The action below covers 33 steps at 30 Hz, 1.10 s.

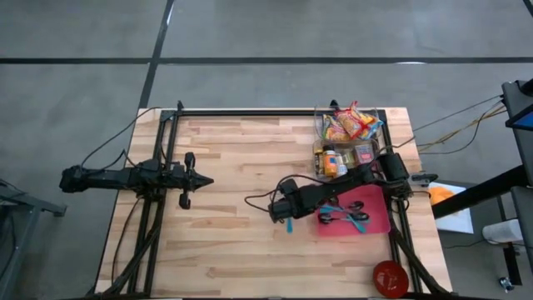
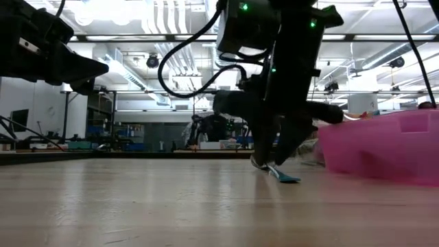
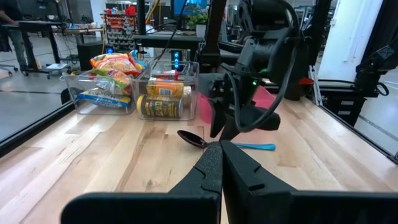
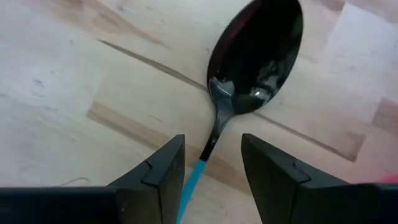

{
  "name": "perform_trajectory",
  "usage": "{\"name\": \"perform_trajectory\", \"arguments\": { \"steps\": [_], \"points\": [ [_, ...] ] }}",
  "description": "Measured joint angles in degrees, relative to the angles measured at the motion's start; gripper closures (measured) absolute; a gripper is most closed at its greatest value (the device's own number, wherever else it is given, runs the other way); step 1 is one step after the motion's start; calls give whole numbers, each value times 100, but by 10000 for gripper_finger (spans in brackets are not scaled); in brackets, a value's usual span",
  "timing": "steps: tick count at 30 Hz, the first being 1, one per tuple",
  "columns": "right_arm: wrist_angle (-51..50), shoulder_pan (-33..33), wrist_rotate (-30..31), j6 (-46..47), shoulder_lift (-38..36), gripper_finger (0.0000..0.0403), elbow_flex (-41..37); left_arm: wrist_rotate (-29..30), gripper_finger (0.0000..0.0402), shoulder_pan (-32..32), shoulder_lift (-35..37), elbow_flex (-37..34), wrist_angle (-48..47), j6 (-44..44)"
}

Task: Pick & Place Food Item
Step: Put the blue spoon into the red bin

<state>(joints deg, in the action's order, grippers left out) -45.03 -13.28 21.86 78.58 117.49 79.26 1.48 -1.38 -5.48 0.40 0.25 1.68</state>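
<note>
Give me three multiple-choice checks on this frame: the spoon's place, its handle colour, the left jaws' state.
1. Where does the spoon lie?
A) on bare wood beside the pink bin
B) inside a clear bin
C) in the pink bin

2. What colour is the spoon's handle?
A) red
B) blue
C) yellow

3. How do the jaws of the left gripper stand?
A) wide open
B) shut on the spoon
C) shut, empty

Answers:
1 A: the high view shows it on the table just left of the pink bin, under the right gripper.
2 B: the right wrist view shows a blue handle running between that gripper's open jaws.
3 C: the left wrist view shows the jaws pressed together with nothing between them.
</note>
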Motion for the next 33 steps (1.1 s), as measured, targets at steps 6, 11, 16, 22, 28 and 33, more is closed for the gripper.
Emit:
{"name": "perform_trajectory", "arguments": {
  "steps": [6, 11, 16, 22, 28, 33],
  "points": [
    [-242, 7, 108, -57, -4, 248, 156, 2, 401, 0, 0, 0, 0, 0],
    [-455, 4, 206, -402, -17, 248, 454, 0, 401, -1, 0, 0, 0, 0],
    [-780, 4, 83, -416, 197, 248, 721, 1, 401, -1, 0, 0, 0, -1],
    [-1214, 7, 31, -311, 598, 248, 1124, 1, 401, 1, 0, 0, 0, -3],
    [-1383, 7, 18, -11, 639, 248, 1222, 2, 401, 2, 0, 0, 0, -5],
    [-1136, 27, 13, 56, 640, 248, 1069, 1, 401, 1, 0, 0, 0, -10]
  ]
}}
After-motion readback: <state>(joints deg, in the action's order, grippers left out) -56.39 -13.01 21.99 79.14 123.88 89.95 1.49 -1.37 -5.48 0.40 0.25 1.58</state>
